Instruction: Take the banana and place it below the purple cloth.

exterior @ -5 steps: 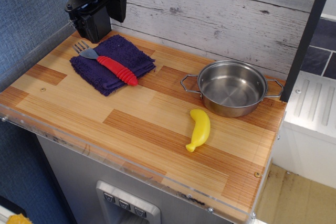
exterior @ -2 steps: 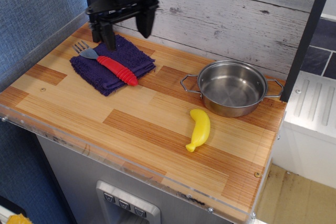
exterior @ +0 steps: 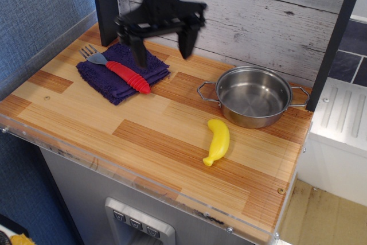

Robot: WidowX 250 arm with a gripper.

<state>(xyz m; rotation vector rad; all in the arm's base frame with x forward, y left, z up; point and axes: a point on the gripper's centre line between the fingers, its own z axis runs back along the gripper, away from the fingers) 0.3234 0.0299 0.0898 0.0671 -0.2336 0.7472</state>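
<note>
A black gripper (exterior: 163,47) hangs above the wooden counter (exterior: 143,142), its jaws spread wide apart and holding nothing, just above the rear right corner of the purple cloth (exterior: 122,71). One finger (exterior: 139,51) points down over the cloth's back edge; the other sits off the cloth's right side, over bare wood in front of the whitewashed plank wall (exterior: 258,10).

The purple cloth lies at the counter's rear left, flat and roughly square, with a fork (exterior: 116,69) resting diagonally on top of it, its red ribbed handle toward the cloth's right corner and its metal tines toward the left.

The banana (exterior: 217,141) lies on the counter well to the right of the cloth and nearer the front edge, untouched and far from the gripper. It sits just in front of a steel pan (exterior: 252,96), close to the pan's wall, though contact between the two cannot be made out. The pan, two-handled and empty, stands upright to the right of the cloth, near the wall.
</note>
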